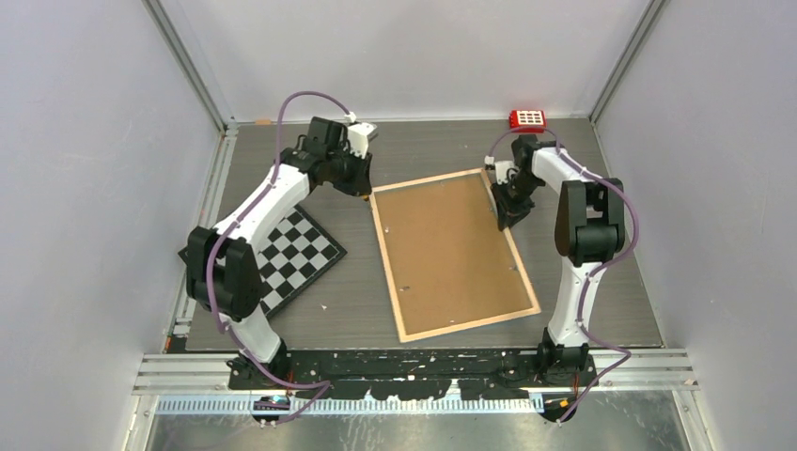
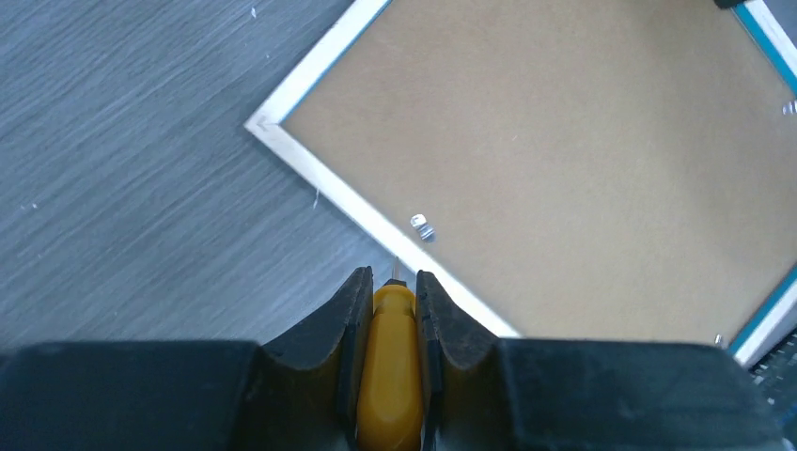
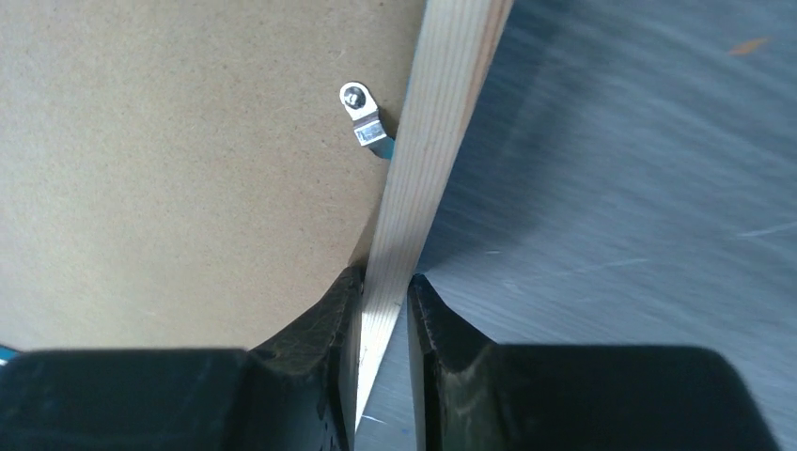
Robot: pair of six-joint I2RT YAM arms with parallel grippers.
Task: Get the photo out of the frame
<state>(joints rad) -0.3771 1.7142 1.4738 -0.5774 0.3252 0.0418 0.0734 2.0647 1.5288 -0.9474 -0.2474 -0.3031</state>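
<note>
The frame (image 1: pixel 451 254) is lying face down mid-counter (image 1: pixel 601 282), its brown fibreboard back showing. A chequered board (image 1: pixel 301 249) is lying well to the frame's left. At the frame's left rim, the left tool (image 2: pixel 393 282) is gripping a yellow-handled screwdriver (image 2: pixel 390 376), whose tip is pointing at the wood beside a metal clip (image 2: pixel 423 225). The right tool (image 3: pixel 385 282) is pinching the frame's right rim near a second clip (image 3: pixel 362 117). A red block (image 1: pixel 527 118) is sitting beyond the frame's far right corner.

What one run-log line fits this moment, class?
large rectangular brown-backed frame face down | left gripper shut on yellow-handled tool, tip by frame edge | right gripper shut on frame's light wood rim | photo not visible
</note>
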